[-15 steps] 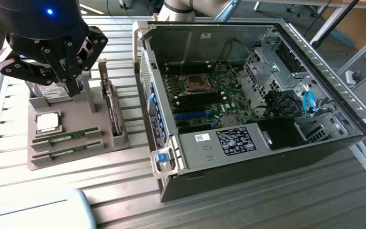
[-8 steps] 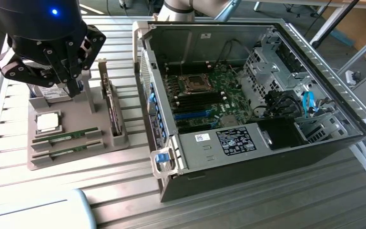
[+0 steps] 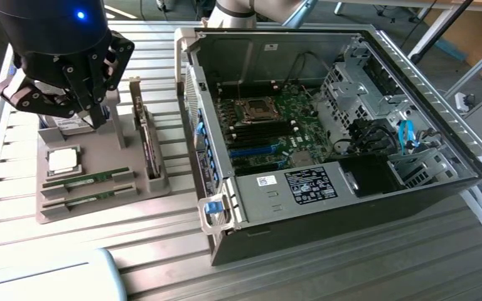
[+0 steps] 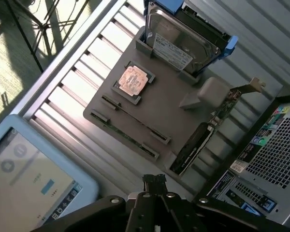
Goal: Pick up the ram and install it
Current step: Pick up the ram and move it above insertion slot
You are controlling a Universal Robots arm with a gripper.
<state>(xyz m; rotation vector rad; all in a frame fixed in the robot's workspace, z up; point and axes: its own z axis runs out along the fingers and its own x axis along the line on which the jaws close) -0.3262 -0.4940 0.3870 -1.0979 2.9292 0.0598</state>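
Closest to the exterior camera there's a tablet [image 3: 48,276] on the slatted table [image 3: 308,269]; right behind it sits the grey tray [image 3: 98,153]; 2 sticks stand on edge in slots at its near end, the ram stick [image 3: 88,180] and a second ram stick [image 3: 86,200], side by side, neither in the computer yet; past them the processor chip [image 3: 63,161] sits in its pocket, and the expansion card [image 3: 147,141] stands on edge along the tray's side toward the case; my gripper [image 3: 98,122] hangs over the tray's far end by the hard drive [image 3: 72,125], clenched on nothing, apart from both sticks; the open PC case [image 3: 333,188] lies on the exterior view's right, motherboard [image 3: 275,125] exposed.
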